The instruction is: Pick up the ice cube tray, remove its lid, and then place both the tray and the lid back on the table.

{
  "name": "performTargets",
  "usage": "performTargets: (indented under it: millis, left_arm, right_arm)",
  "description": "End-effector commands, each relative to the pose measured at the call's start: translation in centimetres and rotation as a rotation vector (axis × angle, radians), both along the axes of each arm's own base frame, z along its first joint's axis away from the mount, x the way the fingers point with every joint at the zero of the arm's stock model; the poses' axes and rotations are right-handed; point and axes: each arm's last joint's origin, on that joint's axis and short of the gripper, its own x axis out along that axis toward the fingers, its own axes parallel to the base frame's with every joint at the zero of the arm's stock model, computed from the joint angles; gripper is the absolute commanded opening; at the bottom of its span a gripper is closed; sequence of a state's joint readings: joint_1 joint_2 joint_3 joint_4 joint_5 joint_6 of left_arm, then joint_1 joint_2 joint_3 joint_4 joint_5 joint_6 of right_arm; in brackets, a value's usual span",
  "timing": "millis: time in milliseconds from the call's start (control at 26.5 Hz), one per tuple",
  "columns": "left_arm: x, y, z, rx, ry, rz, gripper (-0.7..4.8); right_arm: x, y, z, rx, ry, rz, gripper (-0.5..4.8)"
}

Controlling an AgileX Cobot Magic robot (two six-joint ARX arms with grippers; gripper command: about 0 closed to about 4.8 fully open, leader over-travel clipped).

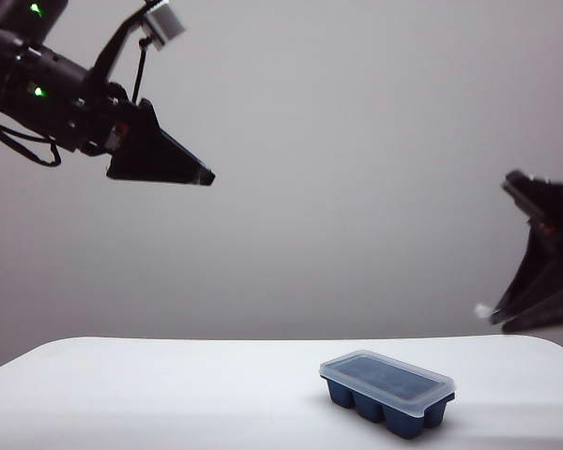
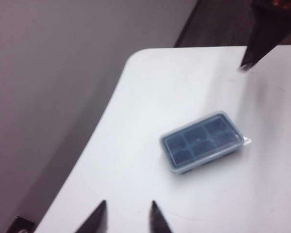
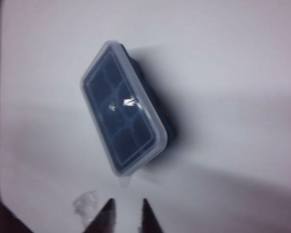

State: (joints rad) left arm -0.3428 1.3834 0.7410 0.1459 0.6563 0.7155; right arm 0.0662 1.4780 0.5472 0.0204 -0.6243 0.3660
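Nearest the exterior camera, the dark navy-blue rectangular ice cube tray [image 1: 389,408] sits lower right on the plain white matte worktop [image 1: 169,394], long axis slanting toward the lower right, its translucent frosted plastic lid [image 1: 387,380] on. Upper left, the left gripper [image 1: 205,175] hangs empty, jaws slightly apart. At the right edge, the right gripper [image 1: 497,319], cut off, is narrowly parted, empty. A grey wall [image 1: 357,141] stands behind.

From the exterior view we look level and low across the wide white matte table [image 1: 169,394] toward a grey wall. Both wrist views look down from well above, and all three share the small navy-blue ice cube tray [image 1: 394,412] under its frosted clear lid [image 1: 387,380]
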Motion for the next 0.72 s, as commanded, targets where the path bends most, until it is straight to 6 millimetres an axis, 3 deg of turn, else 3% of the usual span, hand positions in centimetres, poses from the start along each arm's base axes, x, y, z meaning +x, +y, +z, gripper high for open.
performTargets:
  millis: [38,188,414,716]
  left_arm:
    - [0.1,-0.1,0.4,-0.013,-0.032,-0.014,1.22]
    - [0.2,-0.1,0.4,-0.016,-0.043,-0.014,1.22]
    - [0.2,-0.1,0.4,-0.016,-0.043,-0.015,1.22]
    - [0.2,-0.1,0.5,-0.016,-0.049,-0.014,1.22]
  right_arm:
    - [-0.4,0.0,-2.3,0.149,-0.024,-0.095,0.97]
    - [-1.3,0.0,-5.5,0.241,0.052,-0.153,1.60]
    - [-0.2,0.2,-7.5,0.370,0.124,-0.205,1.81]
    - [2.1,1.7,-7.2,0.394,0.140,-0.173,1.80]
